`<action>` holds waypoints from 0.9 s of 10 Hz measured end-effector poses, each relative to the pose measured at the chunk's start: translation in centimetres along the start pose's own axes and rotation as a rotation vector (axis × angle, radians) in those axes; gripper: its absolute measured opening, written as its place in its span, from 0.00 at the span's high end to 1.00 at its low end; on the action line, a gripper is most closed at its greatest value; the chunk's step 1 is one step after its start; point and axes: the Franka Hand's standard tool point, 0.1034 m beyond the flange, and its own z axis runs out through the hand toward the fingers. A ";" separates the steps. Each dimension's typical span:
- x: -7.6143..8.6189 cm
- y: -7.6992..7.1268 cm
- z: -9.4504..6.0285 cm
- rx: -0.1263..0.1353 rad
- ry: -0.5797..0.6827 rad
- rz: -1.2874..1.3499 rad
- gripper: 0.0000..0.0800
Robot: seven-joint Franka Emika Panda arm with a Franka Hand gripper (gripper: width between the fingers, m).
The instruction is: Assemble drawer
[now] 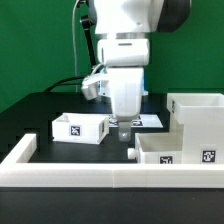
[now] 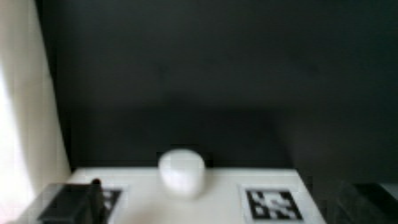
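Note:
The drawer kit lies in pieces on the black table. A small open-top tray [image 1: 80, 127] with a tag sits at the exterior view's left. A second tray [image 1: 172, 150] sits front right, with a small white knob [image 1: 131, 152] on its side. The large housing [image 1: 200, 112] stands to the right of it. My gripper [image 1: 123, 126] hangs low between the two trays, touching neither. The blurred wrist view shows a white tagged surface [image 2: 267, 178] with a rounded white knob [image 2: 180, 170] between my gripper's [image 2: 222, 205] wide-apart dark fingers [image 2: 71, 203]. I cannot tell which part it is.
A long low white wall [image 1: 100, 176] edges the table's front and shows in the wrist view [image 2: 18, 100]. The marker board [image 1: 152, 121] lies just behind the gripper. Black cables run at the back left.

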 end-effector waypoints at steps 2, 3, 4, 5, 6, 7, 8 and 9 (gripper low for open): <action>-0.3 -0.1 0.0 0.001 0.000 0.009 0.19; -0.4 -0.2 0.2 0.004 0.001 0.009 0.19; -1.1 -0.5 1.0 0.015 0.027 -0.046 0.19; -1.6 -0.4 2.0 0.028 0.051 -0.067 0.19; -1.9 0.2 2.7 0.032 0.088 -0.093 0.19; -2.3 0.4 2.9 0.043 0.141 -0.114 0.19; -2.2 0.5 3.2 0.053 0.166 -0.113 0.19; -1.7 0.6 3.4 0.056 0.182 -0.106 0.19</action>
